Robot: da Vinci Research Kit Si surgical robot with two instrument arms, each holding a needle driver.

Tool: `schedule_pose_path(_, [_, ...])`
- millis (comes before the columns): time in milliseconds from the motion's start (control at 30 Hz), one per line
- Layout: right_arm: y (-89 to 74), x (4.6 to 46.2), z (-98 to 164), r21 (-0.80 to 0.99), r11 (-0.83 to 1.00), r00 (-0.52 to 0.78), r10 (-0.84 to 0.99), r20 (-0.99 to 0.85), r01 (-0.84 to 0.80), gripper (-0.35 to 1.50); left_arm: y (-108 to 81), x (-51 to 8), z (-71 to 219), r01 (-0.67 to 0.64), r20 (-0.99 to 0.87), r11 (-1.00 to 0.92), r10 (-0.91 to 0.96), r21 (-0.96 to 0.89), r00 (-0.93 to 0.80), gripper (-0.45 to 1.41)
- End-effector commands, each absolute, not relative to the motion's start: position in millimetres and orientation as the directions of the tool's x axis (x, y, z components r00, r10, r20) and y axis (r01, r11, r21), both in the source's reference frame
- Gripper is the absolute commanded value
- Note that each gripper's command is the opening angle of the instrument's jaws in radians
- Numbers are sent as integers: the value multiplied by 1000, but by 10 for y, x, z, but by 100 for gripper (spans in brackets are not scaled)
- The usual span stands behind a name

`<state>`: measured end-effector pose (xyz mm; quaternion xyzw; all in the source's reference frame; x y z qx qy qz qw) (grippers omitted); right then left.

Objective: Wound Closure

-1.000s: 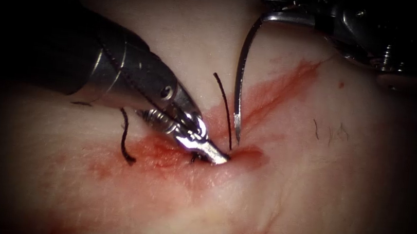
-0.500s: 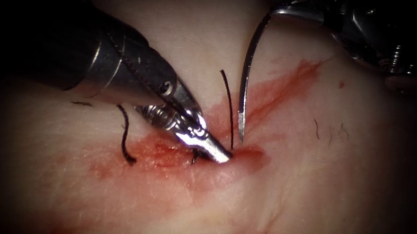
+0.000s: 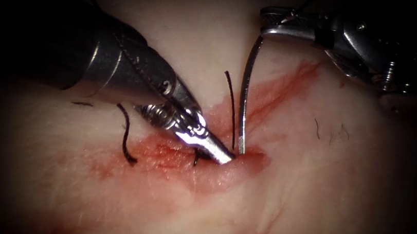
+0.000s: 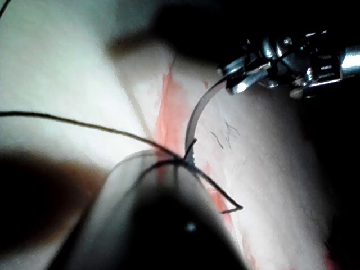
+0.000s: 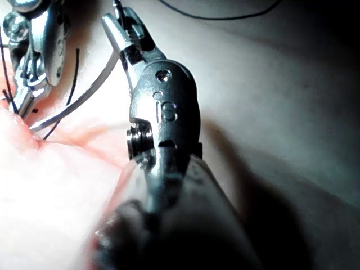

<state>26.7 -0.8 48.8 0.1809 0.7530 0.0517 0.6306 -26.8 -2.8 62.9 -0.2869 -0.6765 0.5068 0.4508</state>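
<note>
In the endoscope view my right tool (image 3: 268, 28) comes in from the upper right, shut on the rear end of the curved needle (image 3: 246, 85). The needle hangs steeply, and its tip touches the tissue (image 3: 313, 205) at the right edge of the cut (image 3: 251, 156). My left tool (image 3: 224, 157) is shut, with its tips dug into the tissue at the cut's left lip, just left of the needle tip. The right wrist view shows the right tool (image 5: 121, 28), the needle (image 5: 79, 101) and the left tool (image 5: 19, 108). The left wrist view shows the needle (image 4: 194, 115) under the right tool (image 4: 243, 79).
A short black thread end (image 3: 230, 109) stands up just left of the needle. Another cut end (image 3: 125, 139) curls left of the cut. Red fluid (image 3: 284, 89) streaks the tissue toward the upper right. A long thread (image 4: 84, 125) runs across to the left tool's tip.
The right tool has lowered the needle, so its tip went from hovering above the tissue to touching it at the cut's right edge. The left tool edged slightly right.
</note>
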Motion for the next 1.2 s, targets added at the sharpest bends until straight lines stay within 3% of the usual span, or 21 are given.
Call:
schedule_pose_path(33, [-5,275,490,299,933,-130,328,-936,202,-35,-26,-273,634,-69,318,321,845,-945,-429,-45])
schedule_pose_path(233, [-9,278,493,320,930,-118,343,-932,180,-35,-26,-273,634,-69,318,320,845,-945,-429,-45])
schedule_pose_path(467, [-18,281,487,374,927,-91,375,-922,32,-35,-25,-273,635,-64,306,310,849,-949,-431,-43])
schedule_pose_path(500, [-20,282,485,392,920,-95,391,-916,4,-35,-24,-273,637,-54,283,289,856,-956,-433,9])
schedule_pose_path(667, [-20,285,477,397,918,-104,393,-914,-23,-35,-23,-272,641,-71,264,260,860,-963,-437,-8])
schedule_pose_path(1067, [-26,286,477,468,883,-99,463,-881,-33,-35,-24,-271,641,-71,264,259,859,-963,-438,-10])
schedule_pose_path(1200, [-31,289,474,514,853,-95,506,-857,-88,-35,-24,-271,641,-71,264,260,860,-963,-437,-18])
